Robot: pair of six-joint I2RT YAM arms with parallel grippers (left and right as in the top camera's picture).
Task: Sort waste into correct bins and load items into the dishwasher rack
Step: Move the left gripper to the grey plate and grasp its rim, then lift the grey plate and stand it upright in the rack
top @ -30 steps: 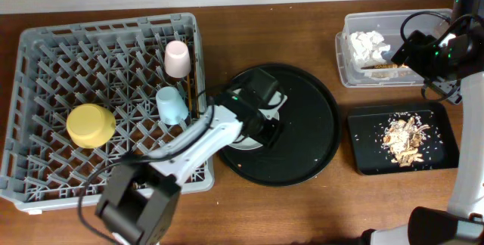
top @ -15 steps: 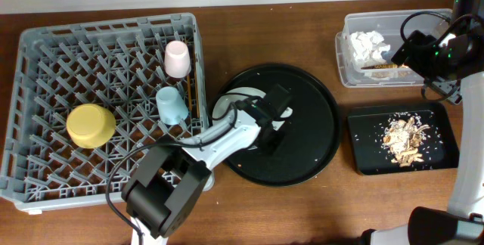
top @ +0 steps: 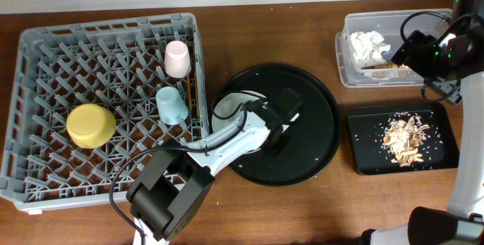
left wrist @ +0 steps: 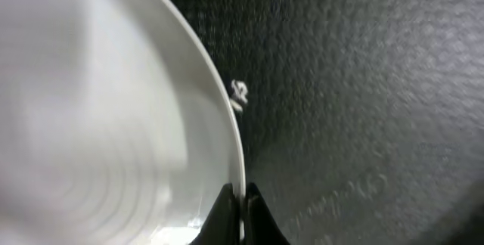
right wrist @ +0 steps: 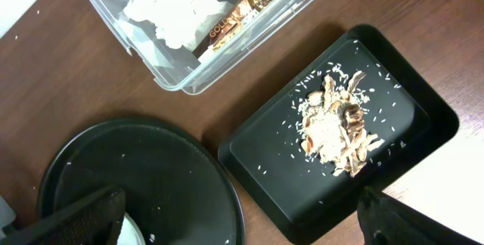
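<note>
left fingers (left wrist: pixel 218 218) lowered over round tray (top: pixel 321 135) | closed narrow, pinching plate (left wrist: pixel 113 124) rim | right fingers (right wrist: pixel 83 213) wide, empty

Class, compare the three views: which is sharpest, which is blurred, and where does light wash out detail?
Overhead: evenly lit, rack pegs crisp. Left wrist: blurred, plate too close and washed out to white, round tray grainy. Right wrist: sharp on scraps and tub.

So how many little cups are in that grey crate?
2. The pink cup sits near the crate's right wall, and the blue cup lies just below it in the overhead view.
</note>
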